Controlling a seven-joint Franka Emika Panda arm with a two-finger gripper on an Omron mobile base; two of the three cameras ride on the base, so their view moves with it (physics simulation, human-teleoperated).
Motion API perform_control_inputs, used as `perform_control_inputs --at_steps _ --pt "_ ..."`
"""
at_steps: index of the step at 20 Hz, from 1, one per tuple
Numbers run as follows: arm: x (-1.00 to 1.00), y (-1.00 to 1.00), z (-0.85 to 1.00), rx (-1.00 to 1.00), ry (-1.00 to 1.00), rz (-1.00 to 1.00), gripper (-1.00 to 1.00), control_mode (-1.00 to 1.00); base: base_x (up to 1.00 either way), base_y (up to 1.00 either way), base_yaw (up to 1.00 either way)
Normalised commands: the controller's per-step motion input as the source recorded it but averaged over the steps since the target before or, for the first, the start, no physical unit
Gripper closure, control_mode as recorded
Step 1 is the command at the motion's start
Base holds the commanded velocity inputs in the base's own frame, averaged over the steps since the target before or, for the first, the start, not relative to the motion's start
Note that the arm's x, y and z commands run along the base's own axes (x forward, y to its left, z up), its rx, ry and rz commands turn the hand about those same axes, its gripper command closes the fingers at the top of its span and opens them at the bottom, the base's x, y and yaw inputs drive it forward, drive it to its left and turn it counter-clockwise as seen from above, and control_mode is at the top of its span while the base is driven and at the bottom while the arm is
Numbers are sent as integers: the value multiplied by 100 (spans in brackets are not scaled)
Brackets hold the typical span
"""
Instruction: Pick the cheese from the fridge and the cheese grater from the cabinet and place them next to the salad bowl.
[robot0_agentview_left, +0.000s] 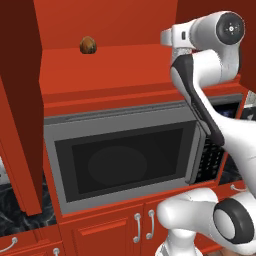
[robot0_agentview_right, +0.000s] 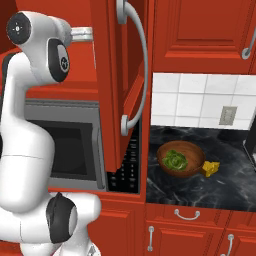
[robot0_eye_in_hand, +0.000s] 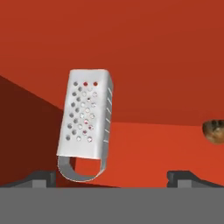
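While your hand camera is looking into the cabinet (robot0_agentview_left: 100, 70), you are seeing 1 cheese grater (robot0_eye_in_hand: 86, 117) standing upright on the red shelf, its loop handle pointing toward the gripper (robot0_eye_in_hand: 112, 177) and its dotted face turned toward the camera. The 2 dark finger tips (robot0_eye_in_hand: 41, 177) are standing wide apart, gripping nothing; the grater's handle is sitting just beyond the left-hand tip in that view, nearer to it than to the other one, and I cannot tell whether it is touching. You are also seeing 1 small brown round thing (robot0_agentview_left: 88, 45) resting on the same shelf, well off to the grater's side. Below the shelf, 1 microwave (robot0_agentview_left: 125, 160) is sitting with its door shut. Out on the black counter (robot0_agentview_right: 220, 190) in the right base view, 1 salad bowl (robot0_agentview_right: 180, 159) with greens is standing, and 1 cheese (robot0_agentview_right: 211, 168) wedge is lying just beside it, against the bowl's rim. You are reaching the arm up into the open cabinet, past 1 door (robot0_agentview_right: 122, 75) with a curved silver handle.
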Motion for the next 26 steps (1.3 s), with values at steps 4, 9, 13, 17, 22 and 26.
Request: perform_control_inputs --at_steps 4,9,13,17,22,26 --pt "0 1 3 -2 -1 -15 -100 -100 0 0 0" --pt "2 0 0 -1 3 -17 -100 -100 0 0 0" --pt "0 0 0 -10 3 -21 -100 -100 0 0 0" --pt "2 3 0 -7 -10 -4 -100 -100 0 0 0" --pt "31 0 -1 0 -4 -2 -100 -100 0 0 0" --pt "31 0 -1 0 0 -6 -100 -100 0 0 0"
